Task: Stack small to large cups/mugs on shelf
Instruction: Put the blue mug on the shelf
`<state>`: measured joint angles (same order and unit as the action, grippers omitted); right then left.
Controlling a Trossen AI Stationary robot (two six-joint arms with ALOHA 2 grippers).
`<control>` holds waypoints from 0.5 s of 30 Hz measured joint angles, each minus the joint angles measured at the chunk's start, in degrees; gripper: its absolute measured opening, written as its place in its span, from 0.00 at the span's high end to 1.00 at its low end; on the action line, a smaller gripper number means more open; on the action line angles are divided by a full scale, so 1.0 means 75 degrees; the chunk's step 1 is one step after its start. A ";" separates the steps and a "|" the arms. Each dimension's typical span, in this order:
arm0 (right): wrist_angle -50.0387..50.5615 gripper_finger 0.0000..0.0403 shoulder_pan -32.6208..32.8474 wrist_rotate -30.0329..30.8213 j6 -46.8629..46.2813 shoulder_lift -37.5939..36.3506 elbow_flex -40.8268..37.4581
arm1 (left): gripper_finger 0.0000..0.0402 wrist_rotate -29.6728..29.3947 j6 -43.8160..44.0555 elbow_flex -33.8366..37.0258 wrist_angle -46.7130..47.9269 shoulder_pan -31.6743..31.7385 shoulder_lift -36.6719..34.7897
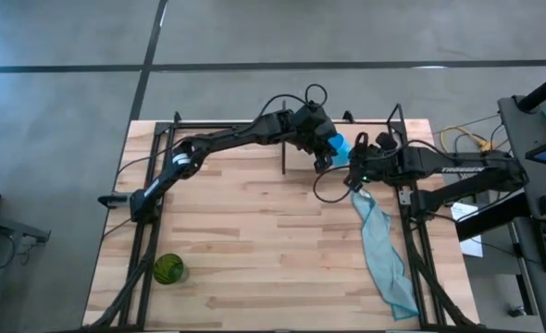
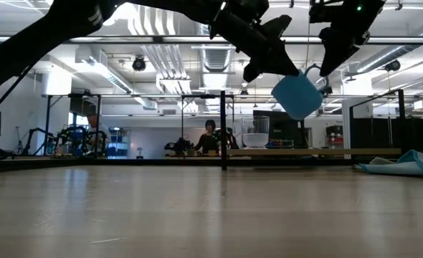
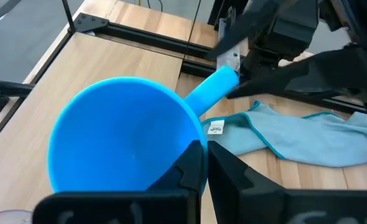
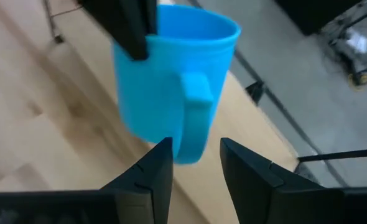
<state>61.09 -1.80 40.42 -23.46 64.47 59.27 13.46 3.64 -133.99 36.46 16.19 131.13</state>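
The bright blue mug (image 1: 339,143) (image 2: 297,94) hangs tilted in the air over the far middle of the table, held by my left gripper (image 1: 327,146) (image 3: 207,163). My right gripper (image 1: 354,165) (image 4: 196,158) is open, with its fingers on either side of the mug's handle (image 4: 193,118) and a gap showing on both sides. The clear cup (image 2: 255,133) stands on the shelf (image 2: 319,152) behind. The dark green cup (image 1: 168,269) stands on the table near its near left corner. My left gripper holds the blue mug by its rim (image 3: 190,134), on the side next to the handle. One finger (image 3: 193,165) is inside the mouth and the other (image 3: 239,177) is outside the wall. The mug is lifted clear of the table and tilted, with its handle (image 3: 211,87) pointing toward the right arm.
A teal cloth (image 1: 384,254) lies on the right half of the table, running toward the near edge. Black frame posts (image 2: 223,129) rise at the far side. A person (image 2: 210,137) sits in the room beyond the table.
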 joint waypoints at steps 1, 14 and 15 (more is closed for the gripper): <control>-0.0055 0.68 0.0000 0.0099 0.0005 0.0000 -0.0033 | 1.00 0.0011 0.0000 0.0000 -0.0008 0.0000 0.0000; -0.0702 0.84 0.0000 0.0227 0.0184 0.0015 -0.0345 | 1.00 0.0182 -0.0011 -0.0003 -0.0032 -0.0003 0.0000; -0.0721 0.88 0.0000 0.0257 0.0183 0.0014 -0.0348 | 1.00 0.0192 -0.0010 -0.0003 0.0009 -0.0005 0.0000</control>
<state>55.69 -1.80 42.34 -22.09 64.57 56.66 14.90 3.57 -134.02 36.53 16.15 131.13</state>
